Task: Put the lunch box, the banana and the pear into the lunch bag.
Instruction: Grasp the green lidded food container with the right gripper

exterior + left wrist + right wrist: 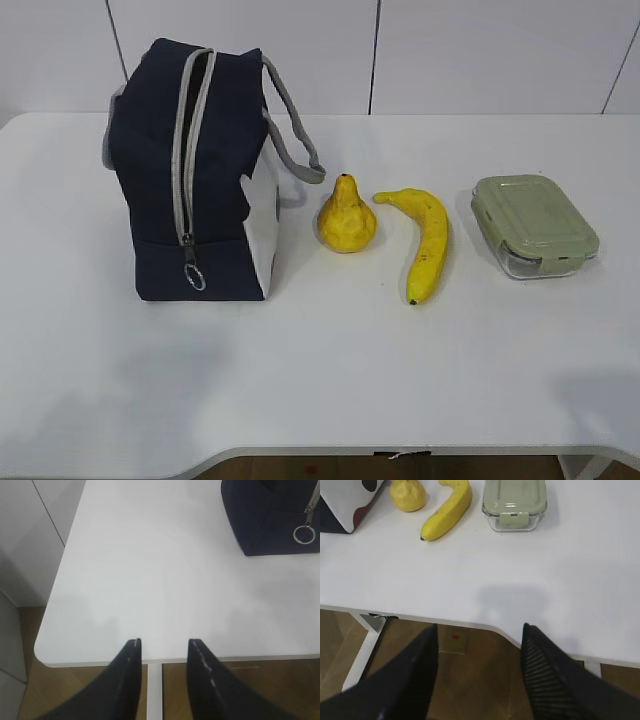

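The navy lunch bag (200,175) stands upright at the left, its grey zipper open and the ring pull (194,277) hanging low. To its right lie the yellow pear (346,216), the curved banana (426,240) and the lunch box (534,224) with its sage-green lid. No arm shows in the exterior view. My left gripper (164,642) hangs open over the table's front left edge, empty, with the bag's corner (272,520) at upper right. My right gripper (479,628) is open and empty over the front edge, well short of the banana (447,511), pear (407,494) and lunch box (514,500).
The white table (320,380) carries only these things. A white panelled wall (450,50) runs behind it. Wooden floor (470,690) and a white table leg (154,690) show below the front edge.
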